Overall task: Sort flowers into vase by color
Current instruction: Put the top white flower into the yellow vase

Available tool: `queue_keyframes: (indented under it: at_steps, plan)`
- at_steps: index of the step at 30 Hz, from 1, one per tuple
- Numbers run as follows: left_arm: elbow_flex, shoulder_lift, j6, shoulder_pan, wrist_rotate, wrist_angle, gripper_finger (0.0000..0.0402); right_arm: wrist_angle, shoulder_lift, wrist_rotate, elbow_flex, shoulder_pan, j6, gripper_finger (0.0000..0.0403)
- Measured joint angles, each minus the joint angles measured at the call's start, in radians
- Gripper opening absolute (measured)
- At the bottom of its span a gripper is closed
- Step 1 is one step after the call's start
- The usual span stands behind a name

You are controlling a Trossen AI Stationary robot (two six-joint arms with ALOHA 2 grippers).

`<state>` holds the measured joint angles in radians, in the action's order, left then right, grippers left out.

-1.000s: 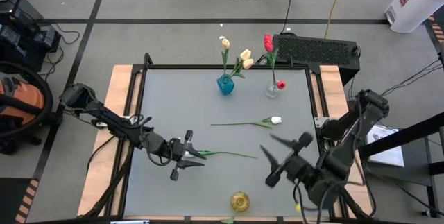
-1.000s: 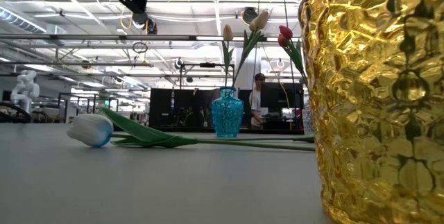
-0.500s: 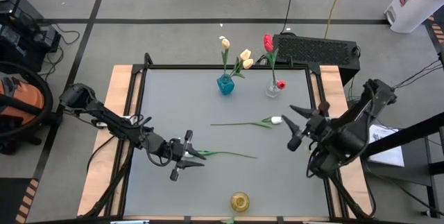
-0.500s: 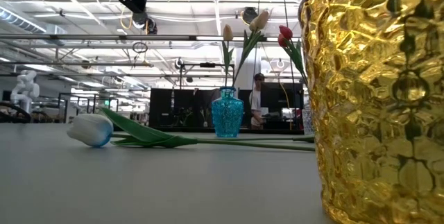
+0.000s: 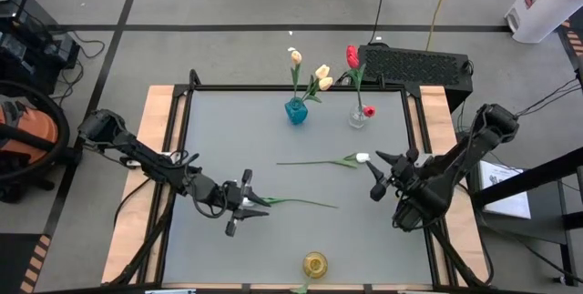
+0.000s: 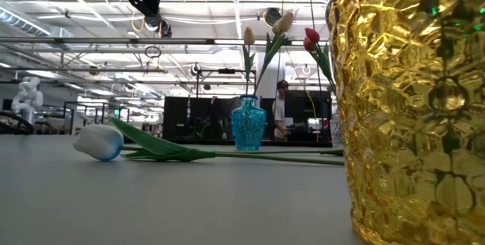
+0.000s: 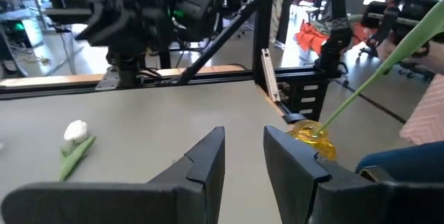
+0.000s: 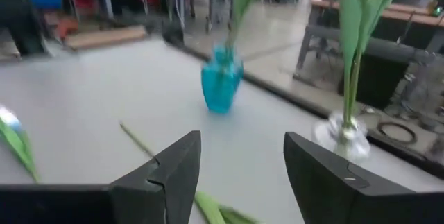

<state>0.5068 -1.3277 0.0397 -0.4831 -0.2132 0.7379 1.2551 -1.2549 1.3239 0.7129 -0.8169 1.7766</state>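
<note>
The table (image 5: 228, 148) was plain grey with a pale wood rim. One vase (image 5: 296, 110) was blue, one (image 5: 358, 118) clear, one (image 5: 315, 263) faceted gold. Tulip buds were cream (image 5: 322, 72), red (image 5: 352, 55) and white (image 5: 363, 157), on green stems.
</note>
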Motion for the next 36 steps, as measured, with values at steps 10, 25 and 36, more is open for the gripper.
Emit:
queue_keyframes:
  at_steps: [10,25,36]
  plan:
    - [0.0,0.0,-0.219,0.068,-0.281,0.026,0.0107,-0.04,0.0,-0.477,0.057,0.089,-0.588,0.0199]
    - [0.0,0.0,-0.23,0.245,-0.421,0.065,0.0107,-0.251,0.0,-0.649,0.118,0.396,-1.272,0.0199]
    - [0.0,0.0,-0.231,0.272,-0.419,0.059,0.0107,-0.487,0.0,-0.869,0.119,0.647,-1.567,0.0199]
